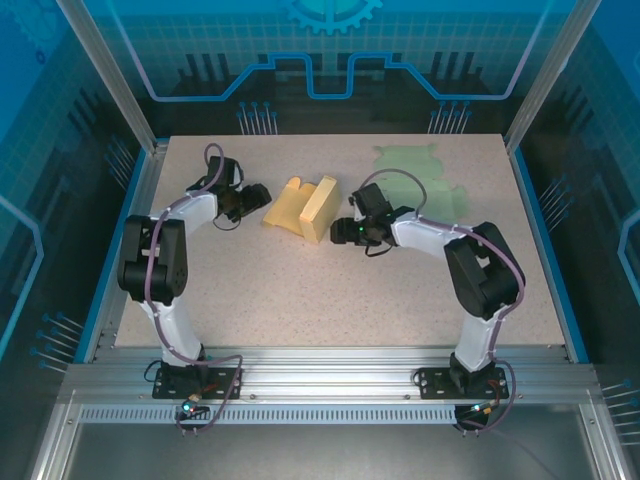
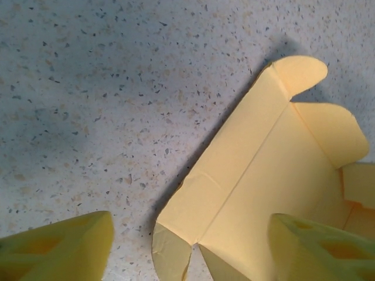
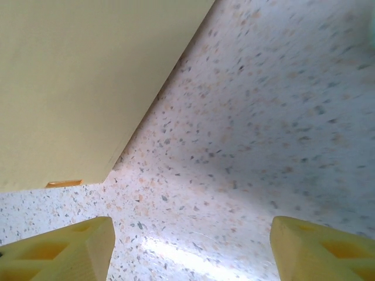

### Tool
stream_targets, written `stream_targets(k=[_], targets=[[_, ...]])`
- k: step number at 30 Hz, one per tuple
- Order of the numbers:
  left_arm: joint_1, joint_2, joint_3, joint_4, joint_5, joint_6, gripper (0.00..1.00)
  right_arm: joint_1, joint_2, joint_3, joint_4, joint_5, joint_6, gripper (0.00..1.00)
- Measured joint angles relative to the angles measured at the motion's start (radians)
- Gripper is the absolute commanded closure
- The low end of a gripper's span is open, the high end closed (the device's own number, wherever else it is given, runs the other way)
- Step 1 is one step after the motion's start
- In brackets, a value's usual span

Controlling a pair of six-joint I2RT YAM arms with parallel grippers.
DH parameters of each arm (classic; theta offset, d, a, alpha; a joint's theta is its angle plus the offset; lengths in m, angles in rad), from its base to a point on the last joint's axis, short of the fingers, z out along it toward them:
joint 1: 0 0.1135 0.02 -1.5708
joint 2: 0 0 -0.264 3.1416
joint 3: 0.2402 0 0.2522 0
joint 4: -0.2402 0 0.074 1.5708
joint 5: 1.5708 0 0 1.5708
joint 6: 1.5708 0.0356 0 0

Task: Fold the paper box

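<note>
Partway through, by the look of it. Yellow die-cut paper box [image 1: 305, 208] lying a little behind the middle of the speckled beige table [image 1: 300, 300], between the 2 arms. Creased and lifted already: the box body, walls up, standing tipped on its side on the right in the top view, a lower panel sloping on the left. Not yet a closed box, though. From the left wrist: 2 rounded flaps at the far end hanging loose and untucked, 2 small tabs at the near corner splayed, 1 long crease cleanly formed. Left to do, probably: folding the lid shut, tucking flaps and tabs, squaring the whole.

Left gripper [image 1: 258, 202] just beside the box's left edge, jaws spread wide, clamping nothing; 1 of its yellow fingers [image 2: 64, 249] over bare table, the other over the box's near panel, contact impossible to judge. Right gripper [image 1: 340, 232] close at the box body's near right corner, likewise spread wide and empty, bare table between the fingers, the body's flat face just ahead on the left in its wrist view. Pale green flat paper sheet [image 1: 420, 175] lying well apart at the back right, untouched.
</note>
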Motion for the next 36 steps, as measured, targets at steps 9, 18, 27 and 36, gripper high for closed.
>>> stream_targets(k=[9,18,27,36], targets=[[-0.047,0.030,-0.080,0.033,0.030,-0.071,0.40,-0.035,-0.125,0.013,-0.035,0.038,-0.038,0.27],[-0.068,0.060,-0.088,0.078,0.007,-0.130,0.84,-0.035,-0.156,0.013,-0.037,0.055,-0.049,0.26],[-0.092,-0.023,-0.097,0.162,-0.065,0.014,0.95,-0.066,-0.261,-0.026,-0.046,0.064,-0.083,0.25],[-0.115,-0.237,-0.111,0.397,-0.026,0.315,0.88,-0.111,-0.402,-0.089,-0.042,0.064,-0.139,0.23]])
